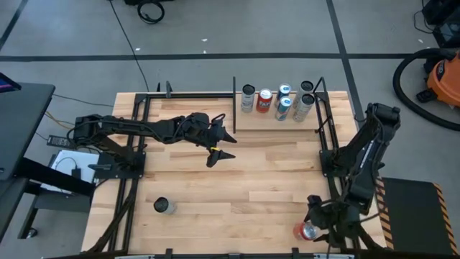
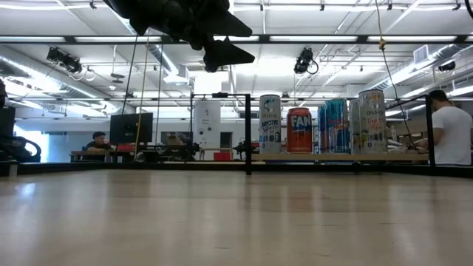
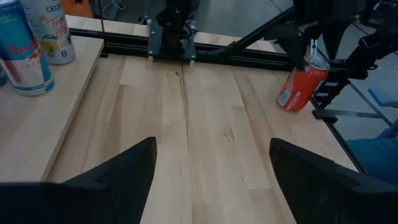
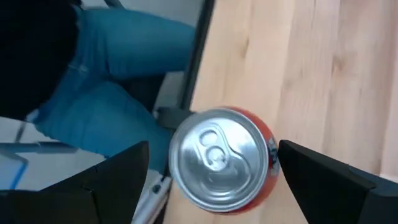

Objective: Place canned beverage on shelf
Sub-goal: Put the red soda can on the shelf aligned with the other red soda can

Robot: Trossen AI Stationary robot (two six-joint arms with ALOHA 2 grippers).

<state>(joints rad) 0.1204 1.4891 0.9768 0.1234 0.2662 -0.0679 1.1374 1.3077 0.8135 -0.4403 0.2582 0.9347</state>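
A red beverage can [image 1: 307, 231] stands upright on its base at the table's near right corner. My right gripper [image 4: 213, 149] hangs just above it, open, pointing steeply down, one finger on either side of the silver top [image 4: 217, 158] with a gap to each. The same can [image 3: 301, 84] also shows in the left wrist view. The shelf [image 1: 277, 121], a pale panel at the far edge, carries several upright cans [image 1: 284, 103]. My left gripper [image 1: 231, 147] is open in the air over the table's middle, holding nothing.
Another can [image 1: 164, 206] stands upright near the table's near left. Black frame rods [image 1: 318, 129] run along the shelf and the table's sides. A person's blue-trousered leg [image 4: 106, 106] is just beyond the table edge by the red can. Bare planks [image 1: 251, 180] lie between the arms.
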